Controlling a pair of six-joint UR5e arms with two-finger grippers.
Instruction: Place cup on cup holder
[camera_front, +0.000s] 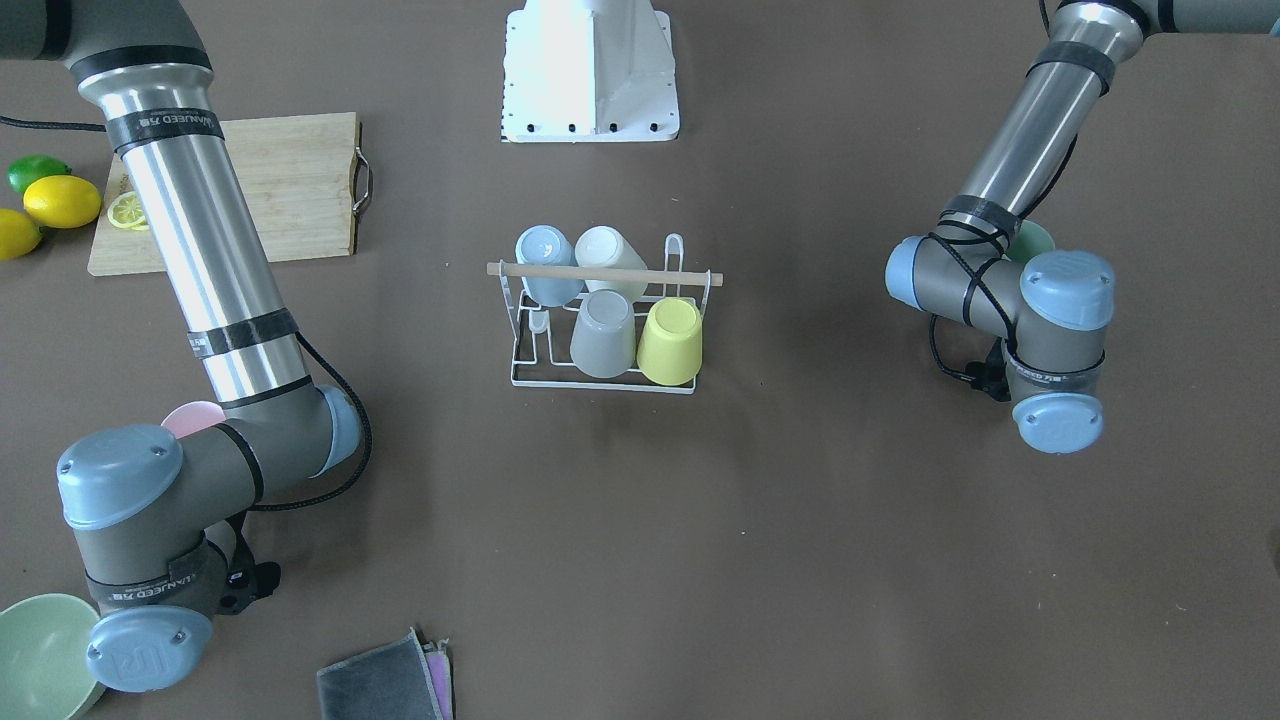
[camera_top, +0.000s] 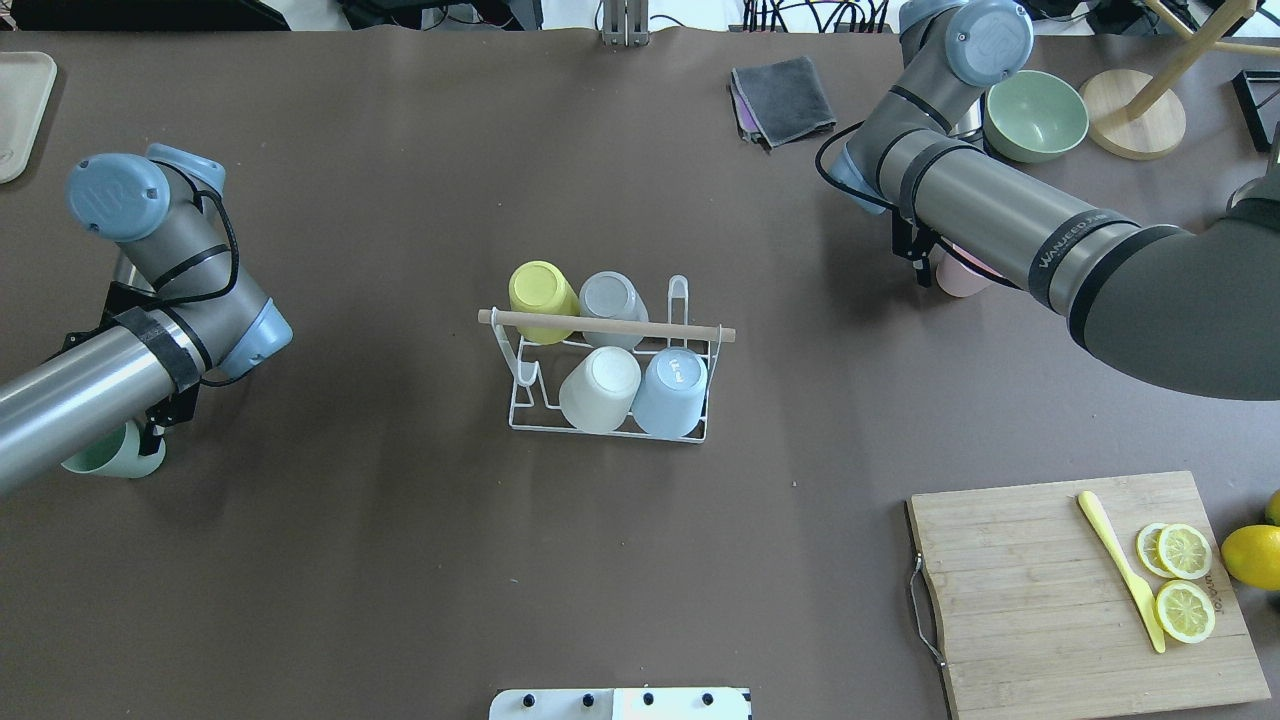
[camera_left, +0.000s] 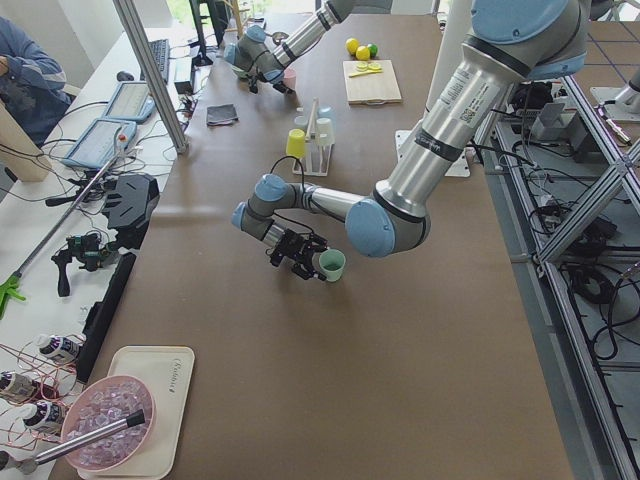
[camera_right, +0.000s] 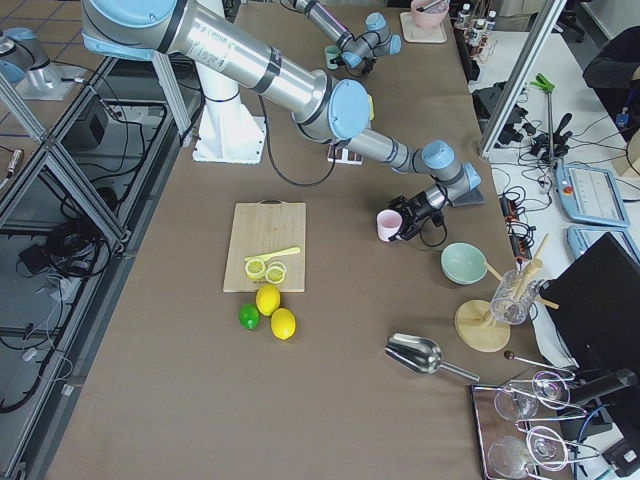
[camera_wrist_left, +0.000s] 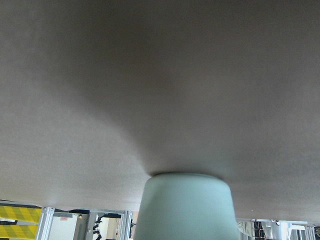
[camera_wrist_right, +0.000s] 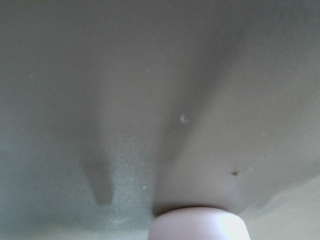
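Note:
The white wire cup holder (camera_top: 700, 331) with a wooden rod stands mid-table and carries a yellow, a grey, a cream and a blue cup upside down. A mint green cup (camera_top: 110, 458) stands on the table under my left wrist. It fills the bottom centre of the left wrist view (camera_wrist_left: 186, 207). My left gripper (camera_left: 305, 265) is right against it, its fingers wide open, but I cannot tell whether they are closing. A pink cup (camera_top: 958, 278) stands on the table under my right arm. My right gripper (camera_right: 403, 228) is beside it, its fingers wide open.
A cutting board (camera_top: 1040, 590) with lemon slices and a yellow knife lies at the near right, whole lemons (camera_top: 1250, 555) beside it. A green bowl (camera_top: 1035, 115), a grey cloth (camera_top: 785, 95) and a wooden stand (camera_top: 1135, 125) sit at the far right.

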